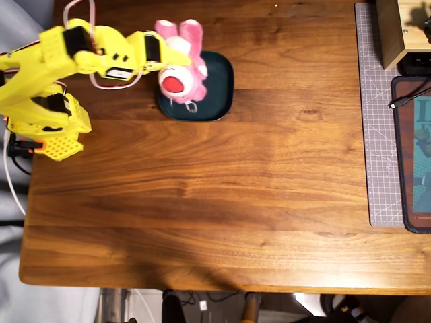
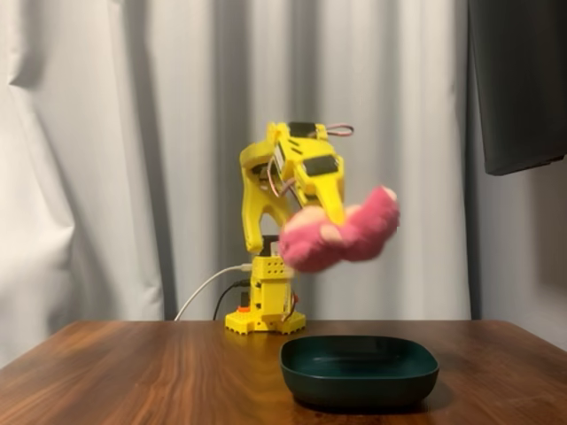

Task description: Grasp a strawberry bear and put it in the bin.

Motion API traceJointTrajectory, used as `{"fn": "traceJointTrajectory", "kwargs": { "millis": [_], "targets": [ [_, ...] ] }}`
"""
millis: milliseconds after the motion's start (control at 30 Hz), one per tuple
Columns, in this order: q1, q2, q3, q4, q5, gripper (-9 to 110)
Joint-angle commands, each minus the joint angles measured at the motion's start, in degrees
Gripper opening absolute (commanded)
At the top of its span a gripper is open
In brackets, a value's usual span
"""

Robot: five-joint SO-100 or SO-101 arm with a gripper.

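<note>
The gripper [image 2: 330,228] was clenched on the strawberry bear [image 2: 341,237], which hung in the air well above the bin [image 2: 359,370] in the fixed view; from overhead the plush [image 1: 182,64] covered the upper left part of the dish [image 1: 217,81], with its ears reaching past the far rim. The step in hand looked like the carry and lowering into the bin. To do it well, the arm would probably need to bring the bear a little further toward the middle of the dish and lower it before letting go, since a release from that height over the edge could let the soft toy bounce or roll onto the bench [image 1: 222,202]. The plush looked light and squashy, so a firm hold until it was low seemed wise. The bench was dark polished wood, bare around the bin, with the yellow arm base [image 1: 50,128] at its left edge in the overhead view and a grey cutting mat [image 1: 377,134] at the right. Behind stood pale curtains [image 2: 133,159] and a dark panel [image 2: 518,80] at upper right.
</note>
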Motion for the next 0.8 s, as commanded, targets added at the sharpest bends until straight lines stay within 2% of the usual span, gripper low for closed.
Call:
{"fn": "traceJointTrajectory", "kwargs": {
  "millis": [0,267,467,767],
  "targets": [
    [-0.88,-2.20,0.62,-4.92,-0.62,0],
    [-1.23,-4.22,0.62,-6.24,-0.62,10],
    [-0.70,-4.75,1.41,-7.29,-0.62,24],
    [-1.85,-7.03,5.10,-10.11,-0.62,28]
  ]
}}
